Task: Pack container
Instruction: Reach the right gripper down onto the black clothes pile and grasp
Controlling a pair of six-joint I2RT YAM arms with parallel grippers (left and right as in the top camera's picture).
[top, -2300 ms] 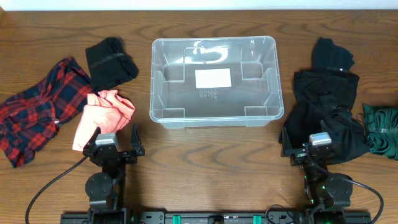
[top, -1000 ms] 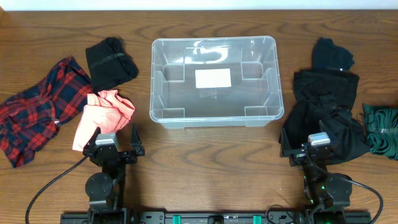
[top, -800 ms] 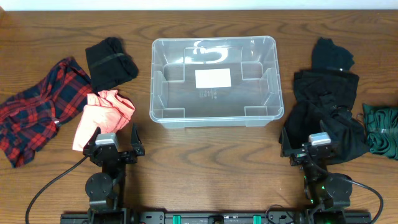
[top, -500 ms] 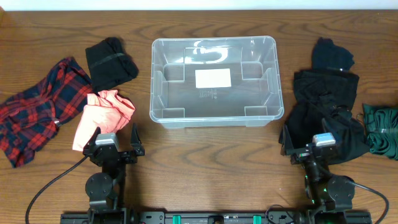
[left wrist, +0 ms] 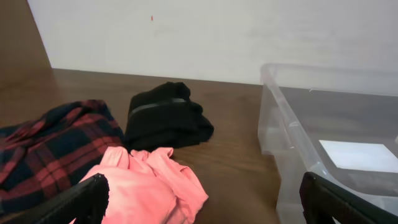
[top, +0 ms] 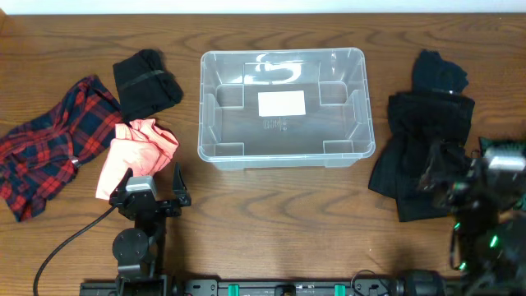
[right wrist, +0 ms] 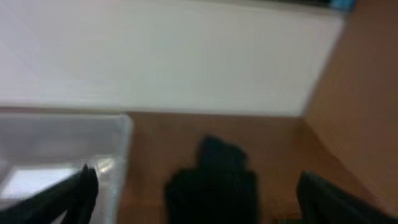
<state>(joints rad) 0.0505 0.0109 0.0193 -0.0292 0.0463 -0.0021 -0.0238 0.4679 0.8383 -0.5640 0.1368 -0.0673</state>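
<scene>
The tub (top: 283,158) is clear, and its floor looks grey. The tub stands upright in the middle of the table, toward the far edge, with its open top facing up. A white label (top: 282,104) sits in the middle of its bottom.

To the left of the tub, apart from it, lies a folded black cloth (top: 146,80). A pink cloth (top: 136,152) lies just on the near side of it, and the two seem to touch. Farther left is a red check shirt (top: 49,148), spread out and crumpled, with the pink cloth against its edge.

The left gripper (top: 151,179) sits low, right by the near end of the pink cloth. Its fingers (left wrist: 93,196) are spread wide apart and hold nothing. Its camera looks over the pink cloth, the black cloth and the left end of the tub.

To the right of the tub, a small dark cloth (top: 440,72) lies near the far corner. A big black pile (top: 427,156) of clothes lies just on the near side of it, touching it.

The right gripper (right wrist: 196,183) is over the near right part of that pile. It looks blurry from above. In its own camera the two fingers (right wrist: 84,186) stand far apart with nothing gripped, and the tub shows on the left.
</scene>
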